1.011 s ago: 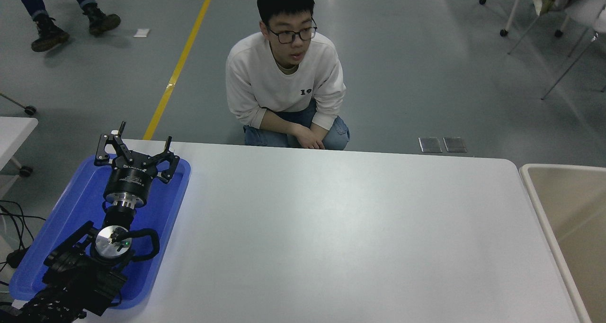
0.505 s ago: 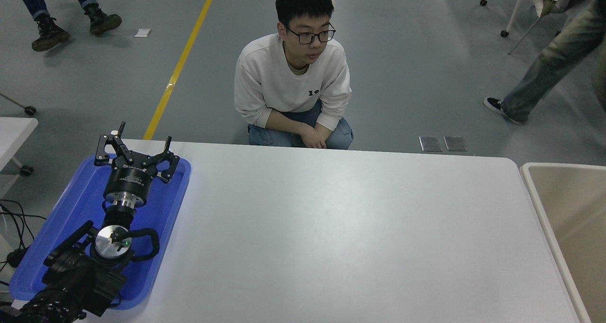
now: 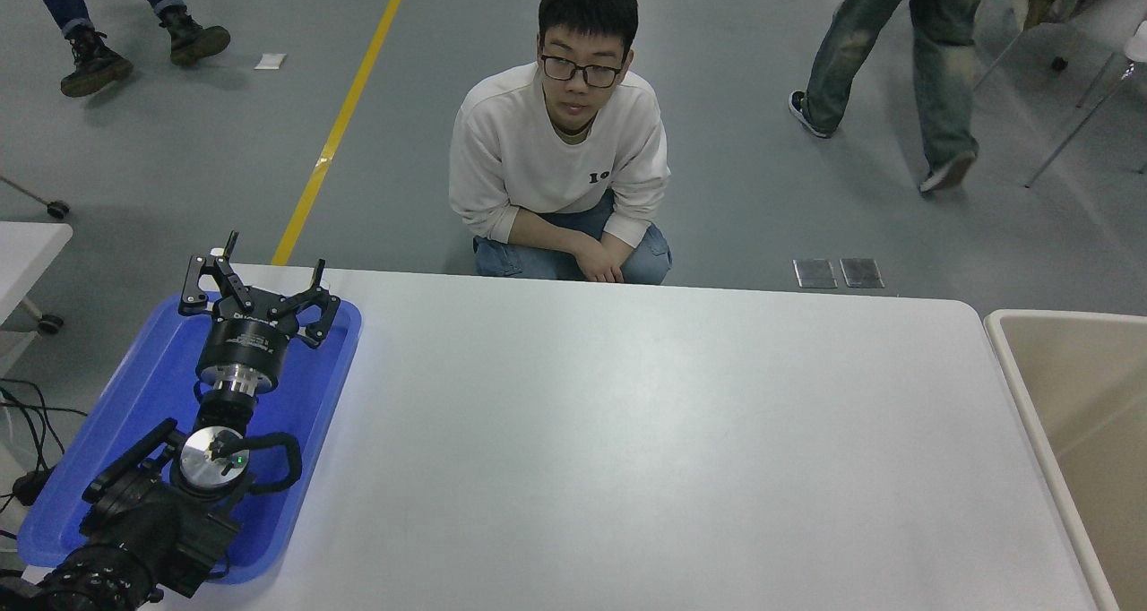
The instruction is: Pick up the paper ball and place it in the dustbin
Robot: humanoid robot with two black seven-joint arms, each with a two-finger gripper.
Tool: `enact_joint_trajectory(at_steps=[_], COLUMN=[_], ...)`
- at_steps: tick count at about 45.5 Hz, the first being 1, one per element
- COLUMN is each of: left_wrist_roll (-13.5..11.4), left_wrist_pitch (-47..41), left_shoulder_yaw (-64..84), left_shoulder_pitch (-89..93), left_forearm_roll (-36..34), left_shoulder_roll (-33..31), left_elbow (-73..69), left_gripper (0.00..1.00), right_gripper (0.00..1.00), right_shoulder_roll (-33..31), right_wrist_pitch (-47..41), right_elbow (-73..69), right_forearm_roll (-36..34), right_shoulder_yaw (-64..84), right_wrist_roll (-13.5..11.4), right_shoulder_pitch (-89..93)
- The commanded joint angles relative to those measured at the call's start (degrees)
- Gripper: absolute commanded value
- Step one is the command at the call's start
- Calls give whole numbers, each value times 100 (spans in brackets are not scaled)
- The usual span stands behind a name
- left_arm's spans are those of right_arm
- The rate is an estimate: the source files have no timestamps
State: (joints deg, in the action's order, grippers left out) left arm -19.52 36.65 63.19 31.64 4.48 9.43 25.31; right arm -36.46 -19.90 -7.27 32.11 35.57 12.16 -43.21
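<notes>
No ball anywhere on the worktop [image 3: 627,432] that I can see, so there's nothing to grab right now. The left claw [image 3: 260,275] is parked over the blue tray [image 3: 125,396], fingers spread and empty. The right arm isn't in the shot at all. The bin [image 3: 1013,360] sits off the worktop's right edge, just beside it. A person [image 3: 560,159] crouches at the far side. Risk as I see it: if the ball gets dropped in late, the arm could swing out while a hand is there.
</notes>
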Motion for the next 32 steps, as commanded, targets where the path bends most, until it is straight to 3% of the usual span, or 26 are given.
enact_joint_trajectory(at_steps=[1,7,11,12,14,15,18,20,32], left_wrist_roll=[0,0,-8,-8,-8,0,0,-8,-8], left_wrist_pitch=[0,0,0,0,-9,-9,-9,0,0], left_shoulder_yaw=[0,0,0,-9,0,0,0,0,0], left_shoulder_pitch=[0,0,0,0,0,0,0,0,0], left_forearm_roll=[0,0,0,0,0,0,0,0,0], left_shoulder_roll=[-3,-3,-3,-3,-3,-3,-3,-3,-3], left_elbow=[0,0,0,0,0,0,0,0,0], left_gripper=[100,100,100,100,100,100,100,100,100], right_gripper=[0,0,14,21,53,64,73,100,100], right_shoulder_roll=[578,693,737,746,746,754,763,763,755], right_wrist_pitch=[566,680,785,812,847,873,882,882,882], right_elbow=[323,332,332,332,332,332,332,332,428], right_forearm_roll=[-495,-688,-767,-785,-793,-802,-907,-952,-987], right_shoulder_yaw=[-103,-103,-103,-103,-121,-138,-217,-244,-253], right_wrist_roll=[-38,-91,-135,-143,-152,-161,-170,-179,-205], right_shoulder_pitch=[559,630,656,665,683,683,691,691,621])
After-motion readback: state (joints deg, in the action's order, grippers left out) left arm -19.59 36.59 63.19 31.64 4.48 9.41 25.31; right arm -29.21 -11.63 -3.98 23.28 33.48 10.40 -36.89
